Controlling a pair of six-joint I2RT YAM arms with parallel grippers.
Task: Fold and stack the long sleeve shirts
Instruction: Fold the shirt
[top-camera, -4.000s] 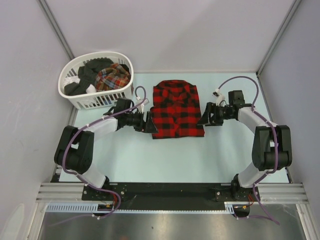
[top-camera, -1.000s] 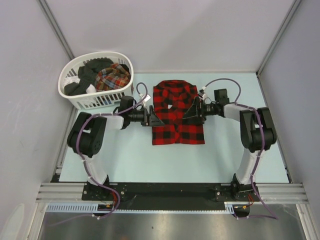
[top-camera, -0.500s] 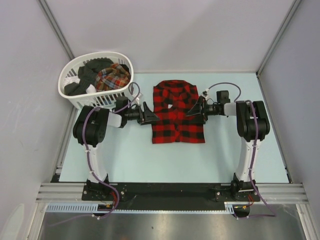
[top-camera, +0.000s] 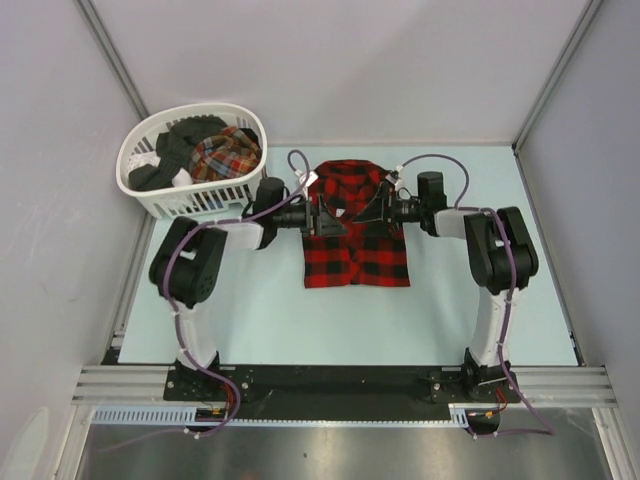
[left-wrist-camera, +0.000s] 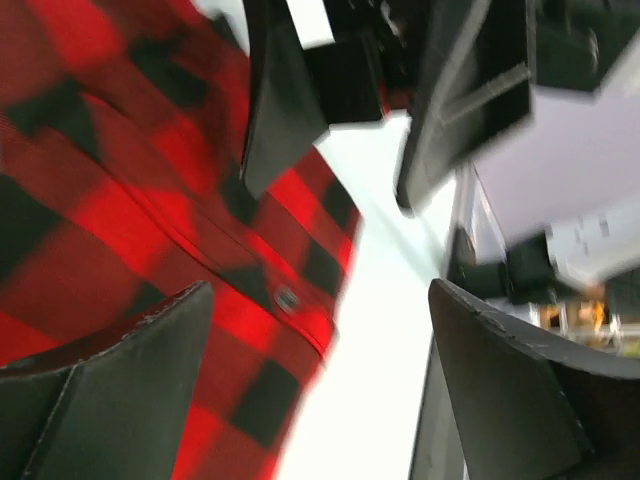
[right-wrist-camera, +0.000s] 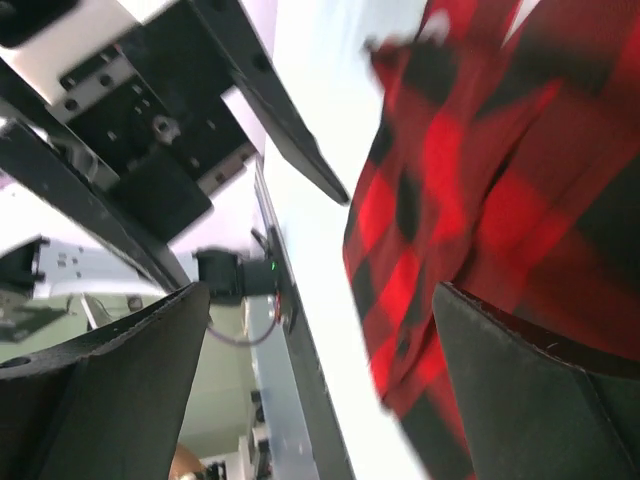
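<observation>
Between grey walls (top-camera: 340, 60), pale-blue table (top-camera: 250, 310) bears a shirt (top-camera: 355, 258).

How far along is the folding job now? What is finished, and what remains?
Done: the red-and-black shirt lies on the table as a neat rectangle, no sleeves sticking out. In hand: both arms' jaws stand open over its collar half, apparently gripping nothing. Left: probably a further fold, then the plaid shirt and other clothes waiting in the white basket; no stack yet.
</observation>
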